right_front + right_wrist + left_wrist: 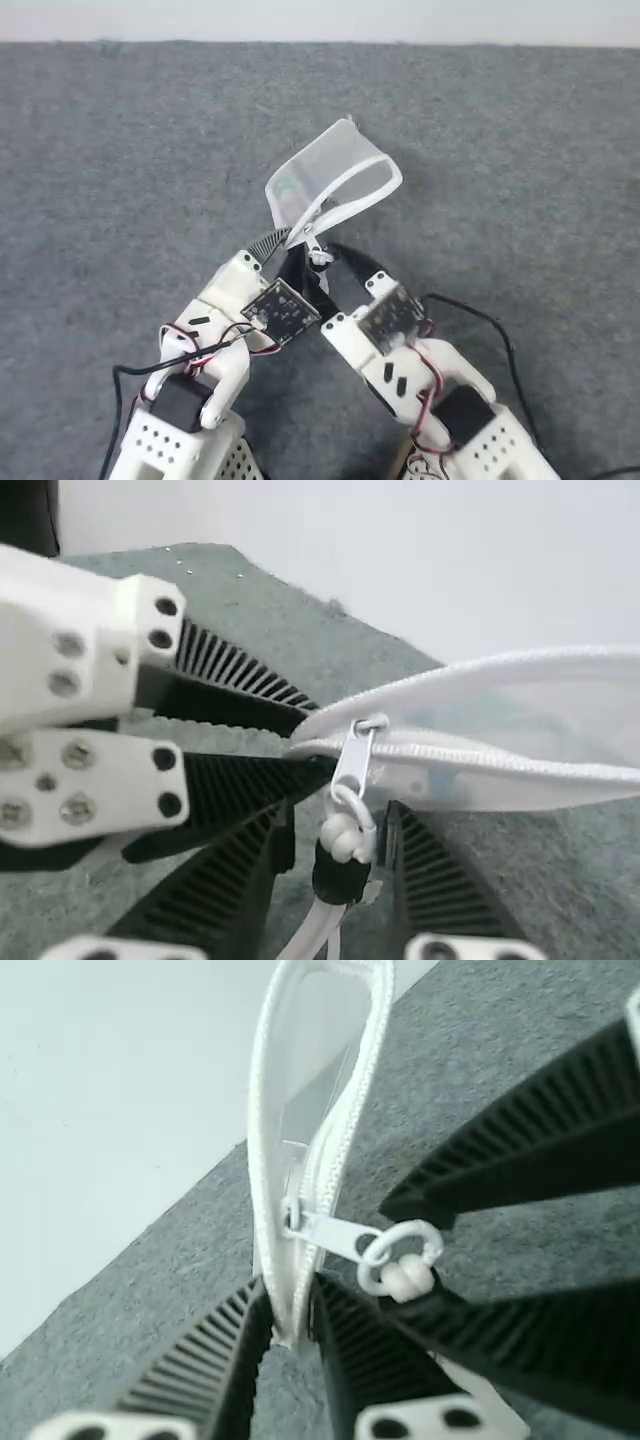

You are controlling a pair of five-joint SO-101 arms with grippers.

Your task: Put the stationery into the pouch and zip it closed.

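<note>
I find both arms built alike. The left arm [215, 300] and right arm [400, 365] have glossy white plastic shells, with black motor blocks [180, 405] set into the joints. A small dark circuit board [280, 308] sits on each wrist. Red and black wires [200, 348] loop along the links, and a thicker black cable [508, 350] trails off the right arm. The left gripper [290, 1305] has black ribbed fingers [215, 1360] on white mounts with dark screw holes [385, 1426]. The right gripper [338, 825] matches in colour and ribbing. The bases [160, 445] are perforated white.

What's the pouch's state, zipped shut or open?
Open: the pouch mouth gapes, and the slider sits at the end pinched by the left gripper.
</note>
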